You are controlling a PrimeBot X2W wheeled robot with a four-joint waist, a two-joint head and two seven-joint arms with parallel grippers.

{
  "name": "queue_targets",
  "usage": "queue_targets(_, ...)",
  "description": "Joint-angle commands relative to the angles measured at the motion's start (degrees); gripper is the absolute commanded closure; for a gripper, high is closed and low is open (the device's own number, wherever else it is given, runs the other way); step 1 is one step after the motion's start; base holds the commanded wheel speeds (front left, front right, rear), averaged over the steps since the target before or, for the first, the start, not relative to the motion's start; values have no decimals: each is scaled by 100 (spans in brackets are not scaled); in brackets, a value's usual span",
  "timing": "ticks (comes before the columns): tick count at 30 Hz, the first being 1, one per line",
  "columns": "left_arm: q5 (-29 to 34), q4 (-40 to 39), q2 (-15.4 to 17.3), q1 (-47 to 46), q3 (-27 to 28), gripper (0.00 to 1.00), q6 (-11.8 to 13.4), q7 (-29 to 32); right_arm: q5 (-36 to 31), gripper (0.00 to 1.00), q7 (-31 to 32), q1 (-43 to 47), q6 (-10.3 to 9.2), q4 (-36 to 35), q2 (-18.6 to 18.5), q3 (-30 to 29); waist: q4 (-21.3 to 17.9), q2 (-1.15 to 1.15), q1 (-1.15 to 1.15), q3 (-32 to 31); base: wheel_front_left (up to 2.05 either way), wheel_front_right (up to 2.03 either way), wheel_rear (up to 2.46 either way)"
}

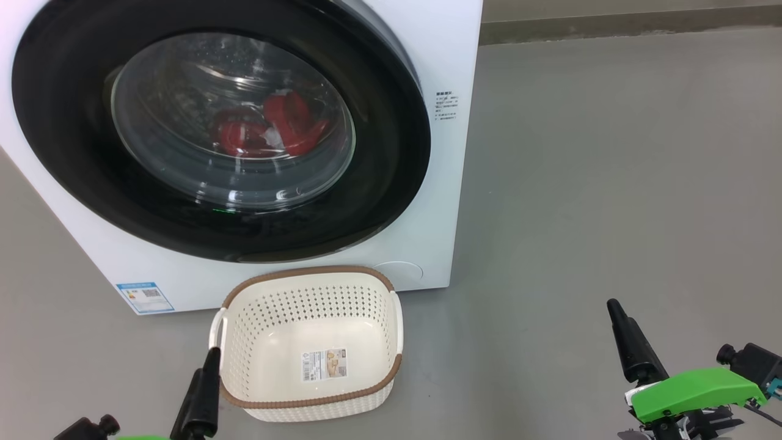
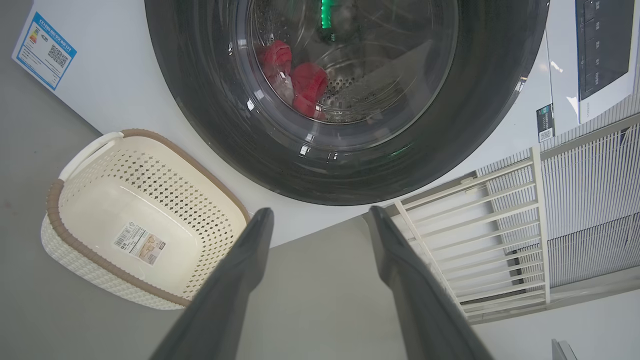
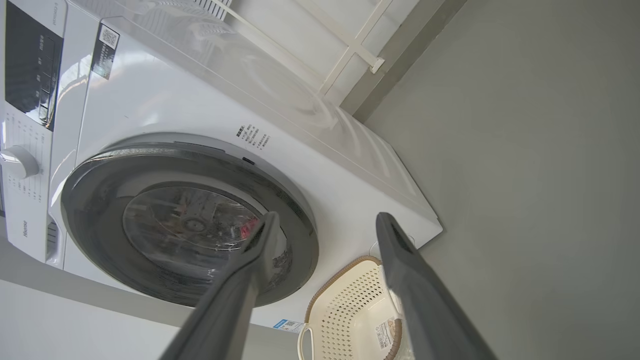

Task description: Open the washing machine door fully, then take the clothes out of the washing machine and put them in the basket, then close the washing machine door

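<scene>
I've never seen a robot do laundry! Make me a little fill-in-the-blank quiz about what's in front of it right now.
1. The big white washing machine has a round glass door with a glossy ____ rim.
2. Behind the glass lie soft fabric clothes coloured ____.
3. The cream perforated plastic basket on the grey floor holds ____ clothes.
4. The left claw and right claw both stand ____, holding nothing.
Missing words: black; red; no; open.

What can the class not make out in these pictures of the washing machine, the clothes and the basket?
Head view: clothes behind reflections on the washing machine door; their number is unclear.
Head view: washing machine top cut off by the upper edge.
Head view: paper label in the basket, print too small to read.
</scene>
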Motion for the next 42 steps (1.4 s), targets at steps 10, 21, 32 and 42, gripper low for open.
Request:
queue_targets(10,801,-175,86,-286,49,0,-22,-230,-771,0,-224,-394,-2,-47,-94,213,-9,0,0,-23,0,0,0)
queue_targets(21,1454,-173,96,-303,52,0,-26,-418,-1384,0,-410,-490,-2,-25,-142,405,-1,0,0,-51,0,0,0)
queue_targets(32,2087,-249,106,-336,60,0,-7,-588,-1891,0,-578,-583,-3,-58,-224,608,0,0,-1,-49,0,0,0)
queue_targets(42,2945,-325,116,-368,72,0,78,-758,-2507,0,-746,-678,-3,-46,-277,735,-5,0,-1,-58,0,0,0)
